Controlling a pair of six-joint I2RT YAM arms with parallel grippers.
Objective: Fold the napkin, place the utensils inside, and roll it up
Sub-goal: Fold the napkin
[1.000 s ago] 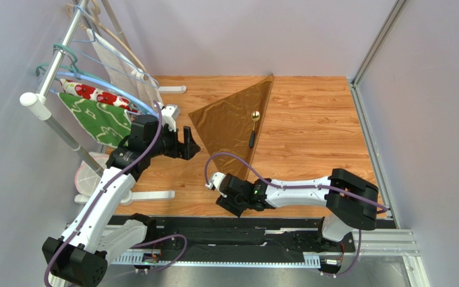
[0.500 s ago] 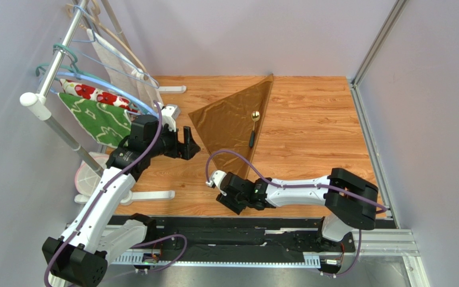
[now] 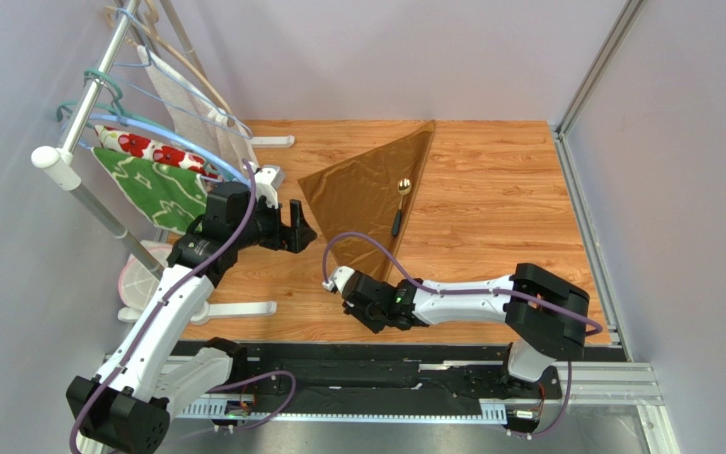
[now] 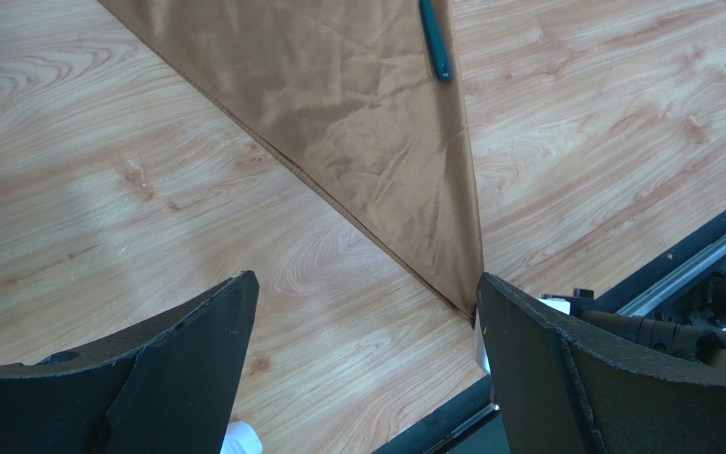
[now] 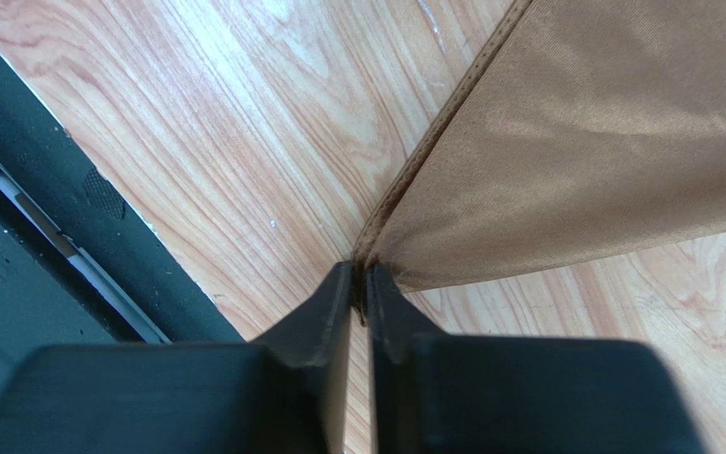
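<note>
Napkin (image 3: 367, 194) folded into a triangle on the tabletop (image 3: 499, 189), its near corner pinched in my right hand (image 3: 376, 295).
Overhead, I see a gold-bowled utensil (image 3: 400, 203) lying on the cloth just inside its right edge, while my left hand (image 3: 301, 225) hovers near the left corner. Left wrist: its jaws stand wide over the wood and the napkin's tapering near end. Right wrist: the fingers (image 5: 319, 322) are nearly together, clamped on the hemmed corner tip.

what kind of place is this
Probably a robot lab test cell, not a home: left arm and right arm bolted to a rail at a wood table, plain grey walls boxing it in, and a rack of cloths beside the napkin.
</note>
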